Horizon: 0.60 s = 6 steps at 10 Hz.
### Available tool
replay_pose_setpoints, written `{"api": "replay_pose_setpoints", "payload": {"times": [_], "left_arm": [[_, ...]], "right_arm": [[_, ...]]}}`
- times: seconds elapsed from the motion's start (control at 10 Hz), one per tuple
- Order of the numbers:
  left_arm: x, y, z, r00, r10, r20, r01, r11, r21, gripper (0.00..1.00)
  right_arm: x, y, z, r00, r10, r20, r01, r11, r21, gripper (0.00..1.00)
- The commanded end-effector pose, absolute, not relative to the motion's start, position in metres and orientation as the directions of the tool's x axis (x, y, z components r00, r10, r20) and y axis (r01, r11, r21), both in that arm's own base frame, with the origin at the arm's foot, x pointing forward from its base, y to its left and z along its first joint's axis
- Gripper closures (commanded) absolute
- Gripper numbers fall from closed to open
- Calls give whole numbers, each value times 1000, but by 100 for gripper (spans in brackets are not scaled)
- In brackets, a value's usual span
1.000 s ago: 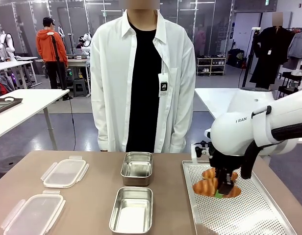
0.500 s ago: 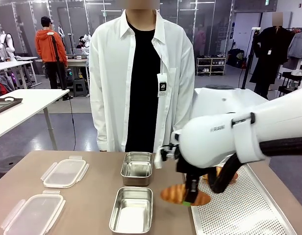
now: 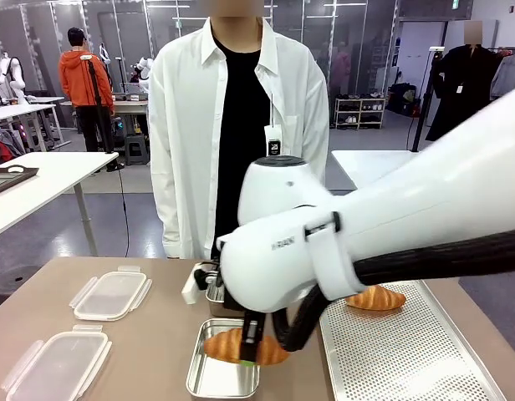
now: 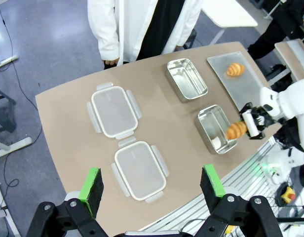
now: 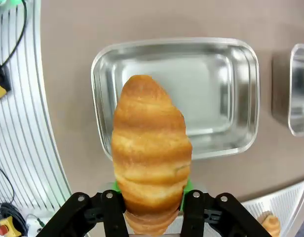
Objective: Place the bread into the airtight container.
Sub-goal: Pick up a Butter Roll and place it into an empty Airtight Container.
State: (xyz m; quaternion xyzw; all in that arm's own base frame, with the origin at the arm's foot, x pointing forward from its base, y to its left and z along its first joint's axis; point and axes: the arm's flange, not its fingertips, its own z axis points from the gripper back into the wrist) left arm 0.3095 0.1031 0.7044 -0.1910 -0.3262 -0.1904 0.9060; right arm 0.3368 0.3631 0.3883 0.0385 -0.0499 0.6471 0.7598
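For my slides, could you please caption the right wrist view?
Right hand holds a croissant over an empty steel container.

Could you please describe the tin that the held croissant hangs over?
On the brown table, two metal tins sit left of the perforated tray. It is the near tin, on the robot's side; unlike the far tin, it lies under the croissant in the right hand.

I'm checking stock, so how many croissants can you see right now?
2. The held croissant is in the right claw above the near steel container; the second croissant lies on the perforated tray, part of which the arm hides.
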Motion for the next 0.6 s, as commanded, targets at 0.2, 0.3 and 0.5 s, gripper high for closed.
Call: {"api": "replay_pose_setpoints", "payload": {"times": [0.2, 0.3, 0.5], "left_arm": [[309, 103, 705, 707, -232, 668, 485, 847, -219, 0], [309, 103, 705, 707, -232, 668, 485, 847, -219, 0], [309, 103, 705, 707, -232, 668, 485, 847, -219, 0]], "right_arm": [[356, 395, 378, 177, 982, 71, -984, 177, 7, 55], [343, 390, 382, 149, 979, 136, -989, 148, 16, 55], [343, 390, 382, 149, 979, 136, -989, 148, 16, 55]]}}
